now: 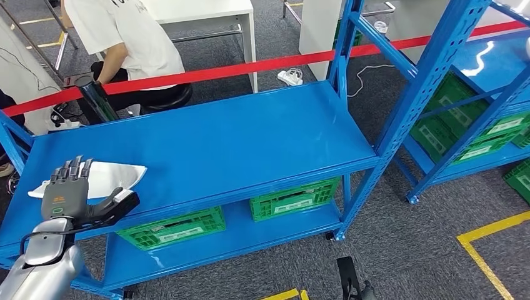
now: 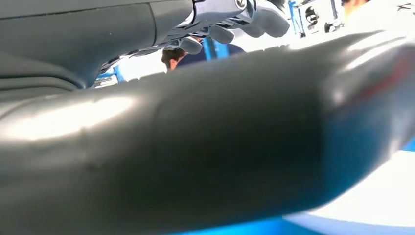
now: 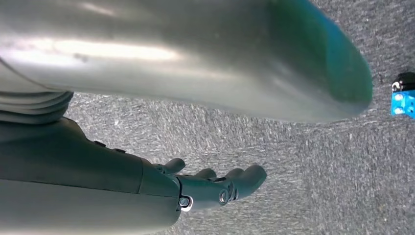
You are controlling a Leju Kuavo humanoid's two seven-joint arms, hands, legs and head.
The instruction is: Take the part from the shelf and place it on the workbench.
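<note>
My left hand [image 1: 70,190] hovers over the near left end of the blue shelf [image 1: 237,144], fingers [image 1: 74,169] spread apart and holding nothing. The white part [image 1: 115,172] lies flat on the shelf just beyond them, partly behind my hand. A person in a white shirt [image 1: 125,31] sits past the red tape [image 1: 250,67]. My right hand [image 3: 210,188] hangs over grey carpet, loosely extended, empty.

Head camera is looking forward and down from high on the body, taking in the blue shelf [image 1: 206,147] and grey floor [image 1: 412,250]. Left wrist camera is sitting close behind the left hand [image 2: 195,142]. Right wrist camera is facing down at that same floor [image 3: 303,161] past the right hand [image 3: 215,186].
</note>
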